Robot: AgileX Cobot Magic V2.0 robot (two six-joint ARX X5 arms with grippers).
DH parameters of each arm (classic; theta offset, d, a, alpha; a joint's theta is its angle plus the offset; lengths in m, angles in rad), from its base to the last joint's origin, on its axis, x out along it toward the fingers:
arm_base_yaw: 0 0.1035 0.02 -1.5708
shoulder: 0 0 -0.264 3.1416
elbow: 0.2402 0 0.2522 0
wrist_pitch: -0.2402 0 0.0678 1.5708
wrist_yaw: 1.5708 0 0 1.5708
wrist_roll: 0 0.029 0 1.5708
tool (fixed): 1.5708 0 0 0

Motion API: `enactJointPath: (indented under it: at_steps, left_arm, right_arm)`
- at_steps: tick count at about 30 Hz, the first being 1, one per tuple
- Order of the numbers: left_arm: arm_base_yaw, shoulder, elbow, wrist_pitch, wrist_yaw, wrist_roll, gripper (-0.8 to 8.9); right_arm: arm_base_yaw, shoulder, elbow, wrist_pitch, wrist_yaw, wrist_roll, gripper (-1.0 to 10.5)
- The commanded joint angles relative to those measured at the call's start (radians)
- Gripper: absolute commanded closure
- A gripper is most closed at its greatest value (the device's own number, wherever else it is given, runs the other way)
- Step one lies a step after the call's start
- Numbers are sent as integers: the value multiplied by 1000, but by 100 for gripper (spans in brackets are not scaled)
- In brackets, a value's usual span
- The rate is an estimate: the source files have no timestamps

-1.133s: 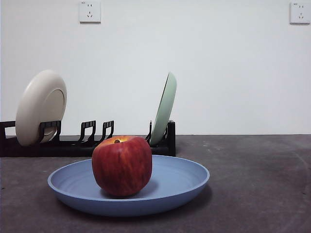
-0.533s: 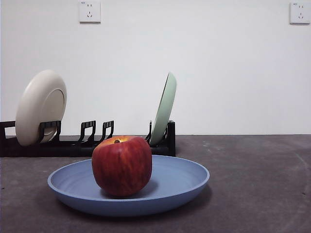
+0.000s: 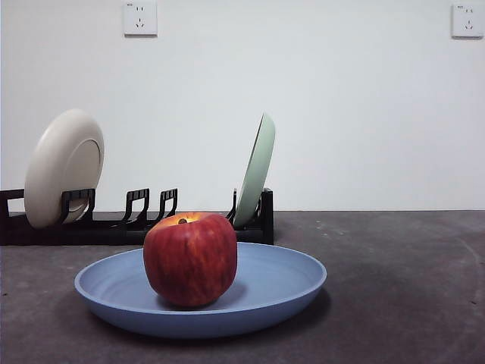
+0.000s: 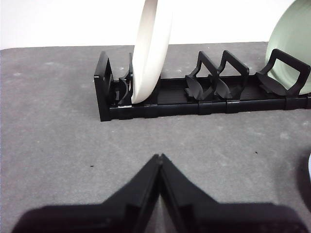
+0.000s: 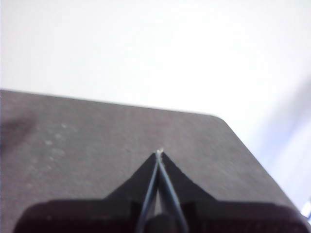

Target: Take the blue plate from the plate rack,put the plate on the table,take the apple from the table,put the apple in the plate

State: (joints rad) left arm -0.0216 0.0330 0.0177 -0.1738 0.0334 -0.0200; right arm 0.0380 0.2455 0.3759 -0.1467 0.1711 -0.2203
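The red apple sits upright inside the light-blue plate, which lies flat on the dark grey table in front of the black plate rack. Neither arm shows in the front view. My left gripper is shut and empty above the table, facing the rack; a sliver of the blue plate shows beside it. My right gripper is shut and empty over bare table near a far corner.
The rack holds a cream-white plate at its left end and a pale green plate at its right end, both standing on edge; they also show in the left wrist view. A white wall stands behind.
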Motion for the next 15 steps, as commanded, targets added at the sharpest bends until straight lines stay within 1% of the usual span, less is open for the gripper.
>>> enactJointPath:
  at_steps: [1,5,11,15]
  left_arm:
    - [3,0,-10,9,0,-7,816]
    - [3,0,-10,9,0,-7,816]
    - [3,0,-10,9,0,-7,816]
    - [3,0,-10,10,0,-7,816]
  right_arm:
    - [-2,-43,-125,111,-23,25,944]
    - [-14,-98,-227,130,-23,69,944]
    - [-54,-190,-345,132,-21,175,944]
    - [-54,-238,-362,57,-19,167,944]
